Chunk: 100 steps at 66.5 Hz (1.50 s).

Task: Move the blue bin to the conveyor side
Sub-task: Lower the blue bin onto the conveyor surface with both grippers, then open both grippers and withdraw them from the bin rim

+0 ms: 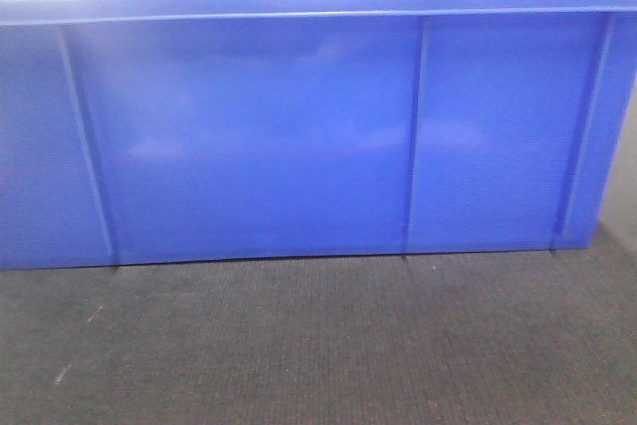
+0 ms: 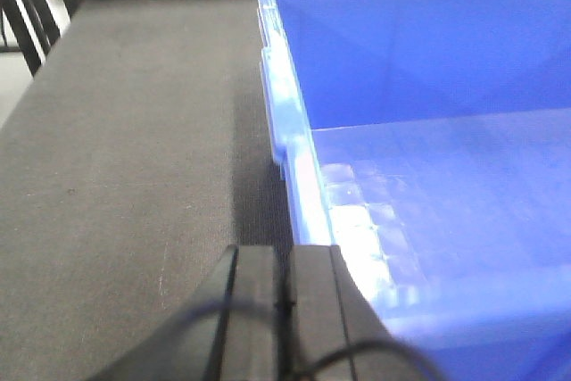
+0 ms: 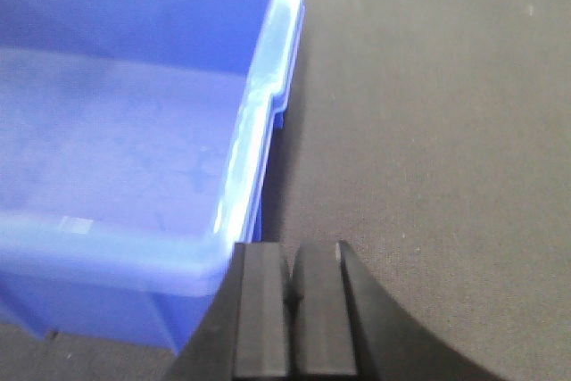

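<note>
The blue bin stands upright on the dark grey conveyor, its long wall filling the front view, with thin vertical ribs and a thick top rim. Its base rests flat on the woven belt. Blurred dark shapes show beyond the far rim at the top of that view; what they are cannot be told.

In the left wrist view the left gripper sits at the bin's near corner, right at the end of the rim of a short wall. Its two black fingers are pressed together with only a thin seam between them, and nothing shows between them. The bin's inside is bare glossy plastic.

In the right wrist view the right gripper sits at the opposite near corner, just outside the rim. Its fingers are likewise closed against each other, holding nothing that can be seen. Whether either gripper touches the bin cannot be told. The belt stretches away beside the bin in both wrist views.
</note>
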Tool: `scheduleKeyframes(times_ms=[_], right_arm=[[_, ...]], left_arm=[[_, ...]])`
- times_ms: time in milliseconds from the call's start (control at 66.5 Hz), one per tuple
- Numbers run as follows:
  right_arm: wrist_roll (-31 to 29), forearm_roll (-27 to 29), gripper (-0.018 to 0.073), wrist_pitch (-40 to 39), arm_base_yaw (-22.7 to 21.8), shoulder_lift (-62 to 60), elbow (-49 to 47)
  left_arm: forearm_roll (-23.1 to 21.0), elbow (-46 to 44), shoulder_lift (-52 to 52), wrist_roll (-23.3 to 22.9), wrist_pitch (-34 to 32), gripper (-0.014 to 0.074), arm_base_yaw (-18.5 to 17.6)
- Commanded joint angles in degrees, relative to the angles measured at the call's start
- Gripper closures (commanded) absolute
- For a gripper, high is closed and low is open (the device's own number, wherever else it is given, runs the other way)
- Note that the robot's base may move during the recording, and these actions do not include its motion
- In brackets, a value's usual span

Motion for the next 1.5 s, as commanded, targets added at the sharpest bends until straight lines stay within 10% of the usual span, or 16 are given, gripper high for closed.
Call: scheduleKeyframes(times_ms=[0, 376, 1489], right_arm=[[0.07, -0.95, 0.0626, -4.61, -0.04, -7.00, 4.36], [-0.04, -0.95, 0.0626, -6.95, -0.04, -31.38, 11.68], [-0.04, -0.95, 0.0626, -7.32, -0.04, -31.82, 11.68]], left_arm=[[-0.88, 3.88, -6.43, 0.01, -3.52, 0.0622, -0.03], [-1.19, 7.82, -25.26, 0.01, -3.13, 0.0622, -0.03], [-1.19, 16.17, -30.13, 0.01, -7.03, 0.0622, -0.03]])
